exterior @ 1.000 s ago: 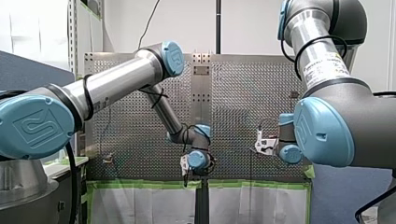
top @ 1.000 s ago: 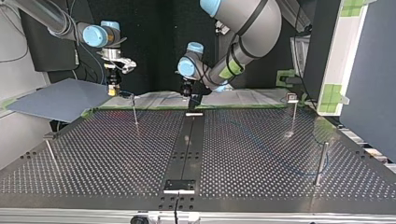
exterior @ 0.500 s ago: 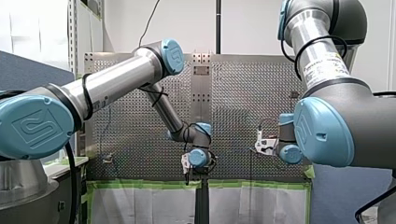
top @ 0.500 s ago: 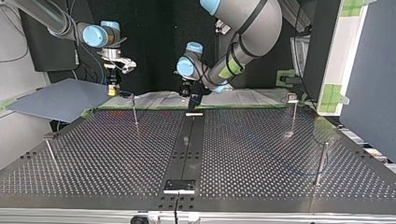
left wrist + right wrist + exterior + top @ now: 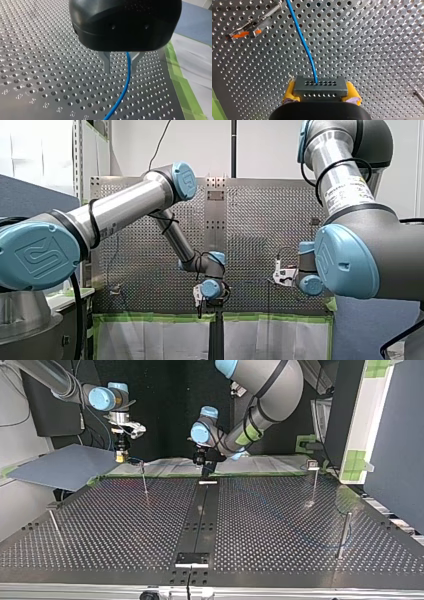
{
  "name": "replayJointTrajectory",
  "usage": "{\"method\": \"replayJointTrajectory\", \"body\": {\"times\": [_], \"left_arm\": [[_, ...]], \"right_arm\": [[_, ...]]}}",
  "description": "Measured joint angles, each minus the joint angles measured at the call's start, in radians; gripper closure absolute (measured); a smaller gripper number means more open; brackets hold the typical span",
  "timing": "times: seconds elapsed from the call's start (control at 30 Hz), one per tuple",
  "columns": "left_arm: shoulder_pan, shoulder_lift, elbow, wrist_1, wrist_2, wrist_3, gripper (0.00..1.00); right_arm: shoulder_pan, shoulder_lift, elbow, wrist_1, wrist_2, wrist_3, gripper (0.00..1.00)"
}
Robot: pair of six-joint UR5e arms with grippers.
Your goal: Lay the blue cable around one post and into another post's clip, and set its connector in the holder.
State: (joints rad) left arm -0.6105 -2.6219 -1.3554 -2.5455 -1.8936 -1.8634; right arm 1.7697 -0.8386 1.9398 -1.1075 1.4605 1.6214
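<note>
Left wrist view: blue cable (image 5: 126,82) vanishes behind my left gripper's (image 5: 120,72) black body; its far end runs off the frame edge. Top view, mid-frame: cable too faint to trace over the table (image 5: 280,510). Right wrist view: connector (image 5: 320,86) sits between my right gripper's (image 5: 321,93) yellow pads (image 5: 290,91).

The front view looks from behind the arms (image 5: 125,205) toward the table (image 5: 260,220) at mid-frame; the top view faces back across it from high up. The wrist cameras sit close over it, sighting along my left gripper (image 5: 120,70) and my right gripper (image 5: 322,91); both catch the cable (image 5: 126,82).

Shiny metal table (image 5: 374,50), glossy blue cable (image 5: 304,45), matt grey connector (image 5: 320,88)
</note>
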Motion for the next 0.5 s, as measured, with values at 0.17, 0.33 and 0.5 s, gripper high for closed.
{"method": "replayJointTrajectory", "body": {"times": [0.17, 0.33, 0.5], "left_arm": [[0.006, 0.0, 0.0, -0.004, 0.0, -0.007, 0.63], [0.009, 0.0, 0.0, -0.009, 0.011, -0.014, 0.63], [0.009, 0.0, 0.0, -0.011, 0.027, -0.022, 0.69]], "right_arm": [[0.0, 0.0, 0.0, -0.001, 0.0, 0.0, 1.0], [0.0, 0.0, 0.0, -0.001, 0.0, 0.0, 1.0], [0.0, 0.0, 0.0, 0.0, 0.0, 0.0, 1.0]]}}
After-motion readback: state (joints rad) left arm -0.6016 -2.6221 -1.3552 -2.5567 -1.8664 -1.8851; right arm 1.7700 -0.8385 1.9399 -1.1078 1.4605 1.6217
